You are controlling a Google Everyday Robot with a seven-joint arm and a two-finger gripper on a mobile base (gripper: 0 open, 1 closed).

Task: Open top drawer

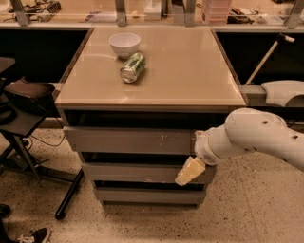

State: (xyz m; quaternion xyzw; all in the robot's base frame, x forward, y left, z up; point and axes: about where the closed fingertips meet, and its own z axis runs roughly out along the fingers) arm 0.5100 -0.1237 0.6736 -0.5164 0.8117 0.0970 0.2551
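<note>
- Floor: speckled, one surface. One dark shoe lies at its lower left corner, and the black legs of a chair base run across it toward the cabinet.
- Drawer fronts: three, all grey and without handles, stacked under one tabletop. The bottom front and the middle front look narrower than the one above them.
- My gripper: one, tan, pointing down and to the left. It hangs before the right end of the middle front, just below the lower right corner of the top drawer. Whether it is spread or pressed together I cannot tell, and nothing is seen held in it.
- My arm: one, white and rounded. It enters from the right edge and rises to the left, then bends down to the wrist. Its wrist covers the right end of the top drawer.
- The top drawer: one, the widest front, directly beneath the tabletop with a dark gap above it. Small white scuffs show right of its centre.
- Chair: one, black, just left of the cabinet.
- Tabletop: one, beige and glossy. It carries one green can lying on its side and, just behind it, one white bowl standing upright.
- Shelf: one, along the back, with small items too blurred to name.
</note>
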